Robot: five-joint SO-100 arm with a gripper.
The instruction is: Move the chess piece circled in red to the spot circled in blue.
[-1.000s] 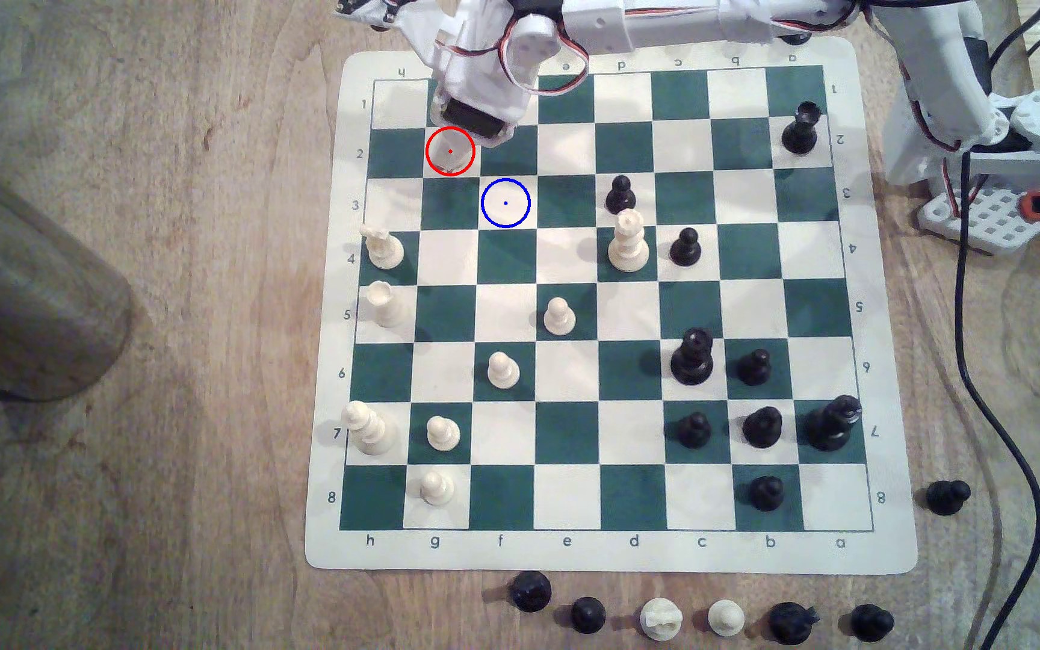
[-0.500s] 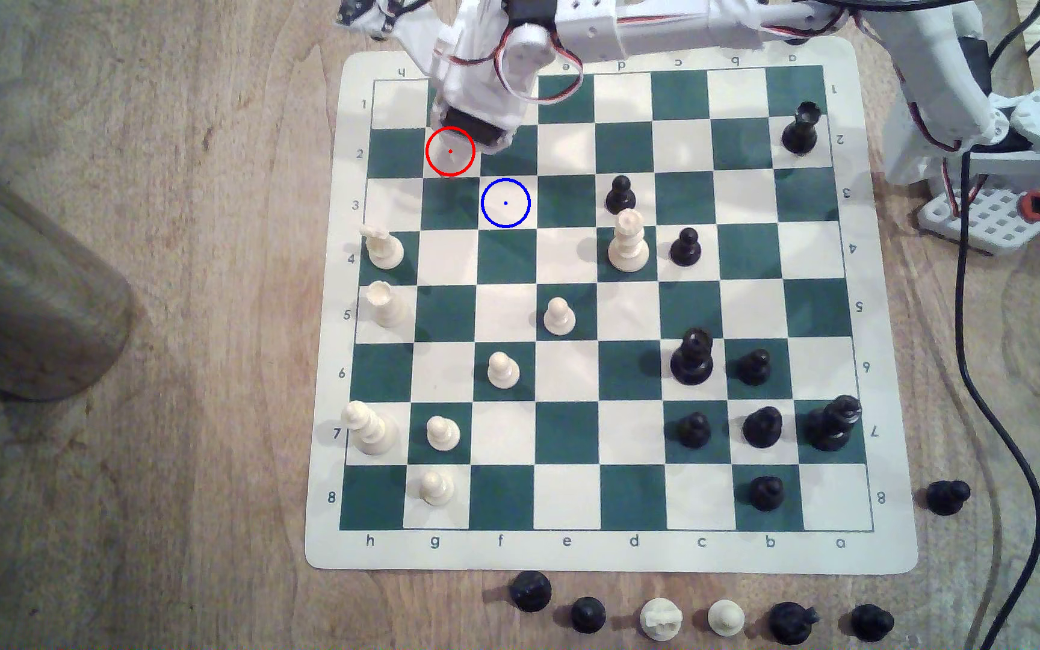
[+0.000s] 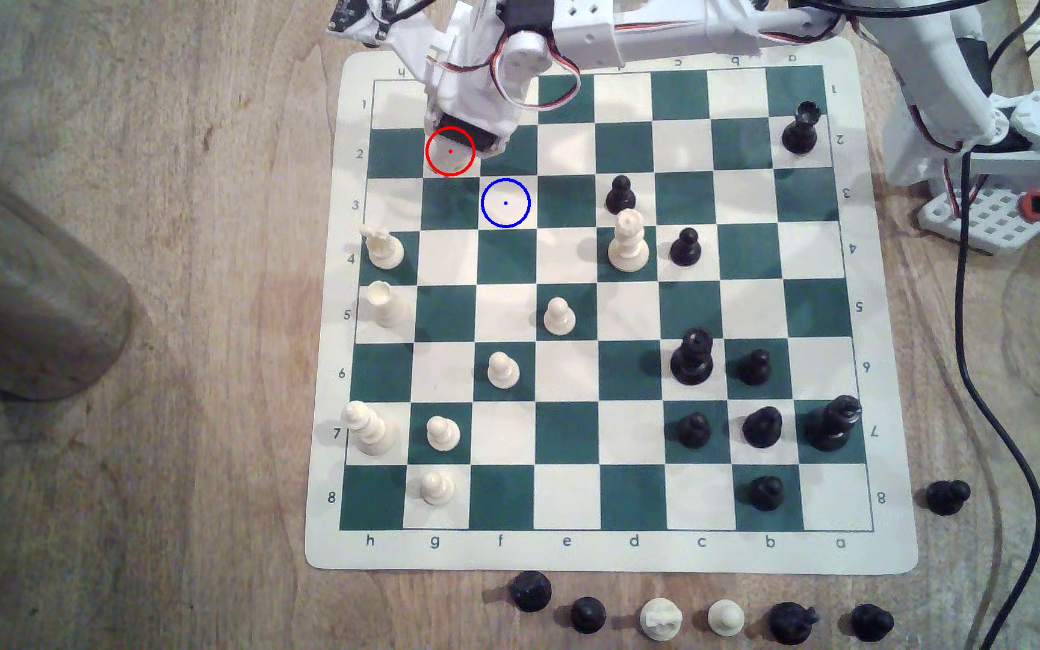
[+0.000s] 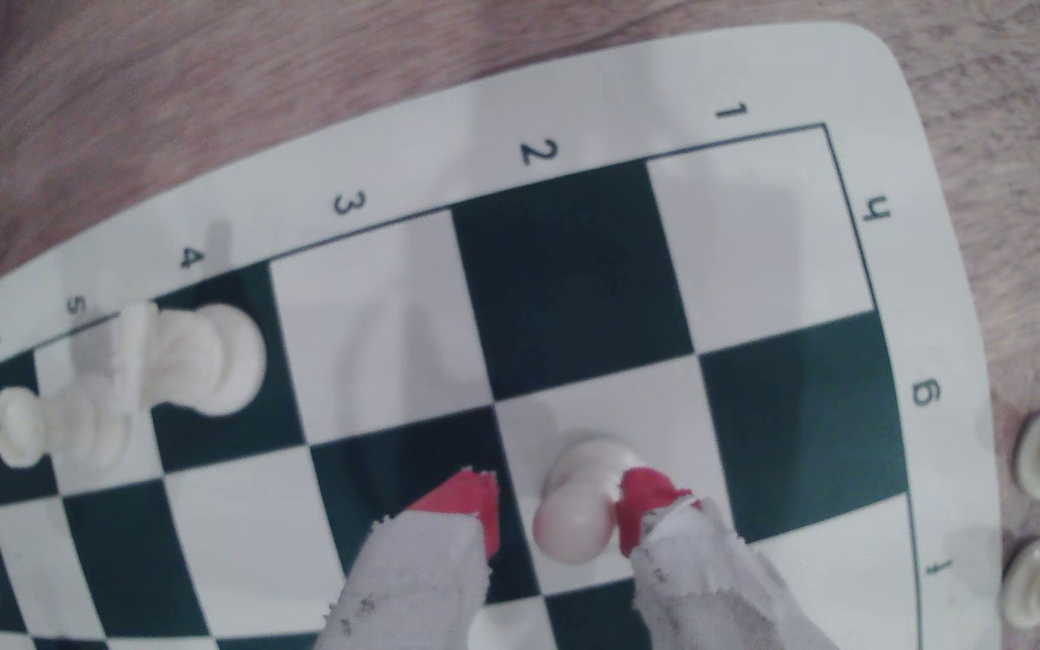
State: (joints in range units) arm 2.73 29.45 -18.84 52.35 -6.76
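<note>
Board (image 3: 880,550) edges reading 1–8, a–h. Six captured pieces (four black, two cream) lining the worktop (image 3: 130,500). Jaws half open and closing, flanking the chess piece (image 4: 574,500).

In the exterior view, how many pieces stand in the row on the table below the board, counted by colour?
black pieces: 4
cream pieces: 2
Total: 6
</note>
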